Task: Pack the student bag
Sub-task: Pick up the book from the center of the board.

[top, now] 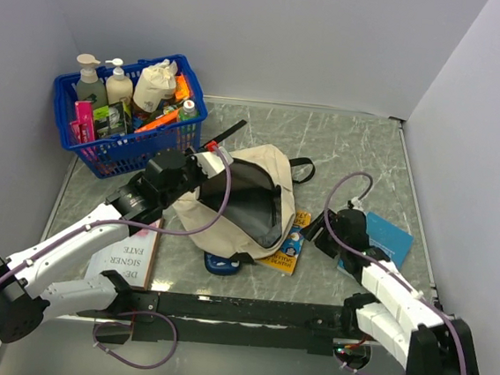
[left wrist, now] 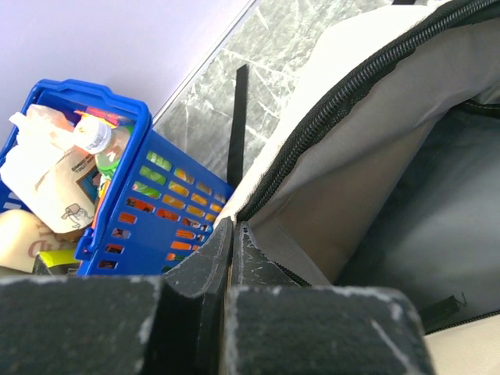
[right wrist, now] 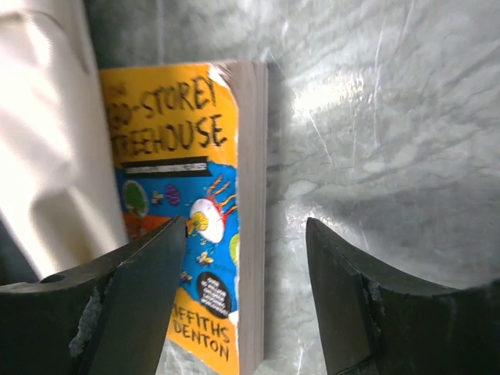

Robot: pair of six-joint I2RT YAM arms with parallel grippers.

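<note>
Flanking student bag [top: 261, 159]: basket [top: 143, 149] (blue), paperback [top: 287, 247].

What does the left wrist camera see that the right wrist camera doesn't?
Only the left wrist view shows the blue basket, the dark open zipper mouth of the student bag, and the left gripper pinched shut on the bag's rim. Only the right wrist view shows the yellow Treehouse book, with the right gripper open over its page edge. Both show the bag's cream cloth and the marble table.
</note>
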